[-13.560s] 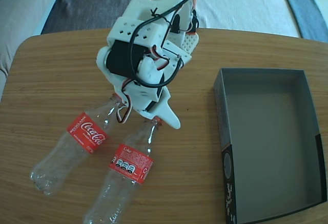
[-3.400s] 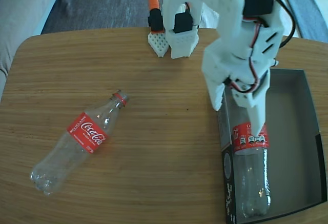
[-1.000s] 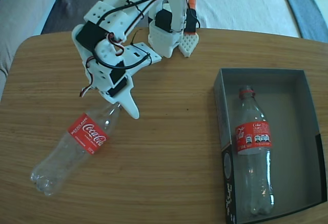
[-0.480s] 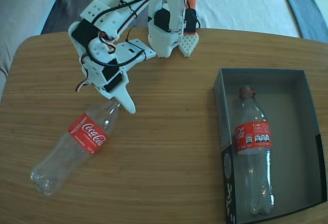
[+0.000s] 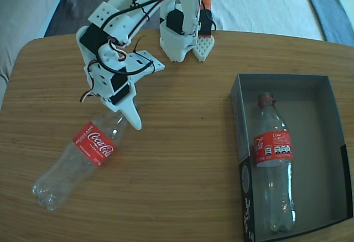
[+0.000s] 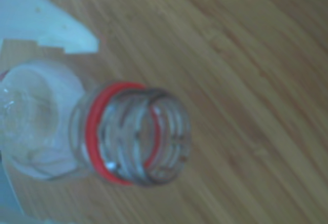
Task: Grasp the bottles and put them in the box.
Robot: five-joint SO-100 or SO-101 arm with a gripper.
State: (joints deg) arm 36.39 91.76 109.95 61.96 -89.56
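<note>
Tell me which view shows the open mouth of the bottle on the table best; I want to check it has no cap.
The wrist view: the bottle on the table fills the left and middle of the frame, with its capless threaded mouth and red neck ring close, though blurred. In the fixed view the gripper hides that neck; only body and label show.

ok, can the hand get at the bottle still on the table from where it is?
Probably yes. The hand sits right at the neck of the bottle on the table, nothing lying between them; in the wrist view the open neck lies between white finger parts. It has not closed yet.
</note>
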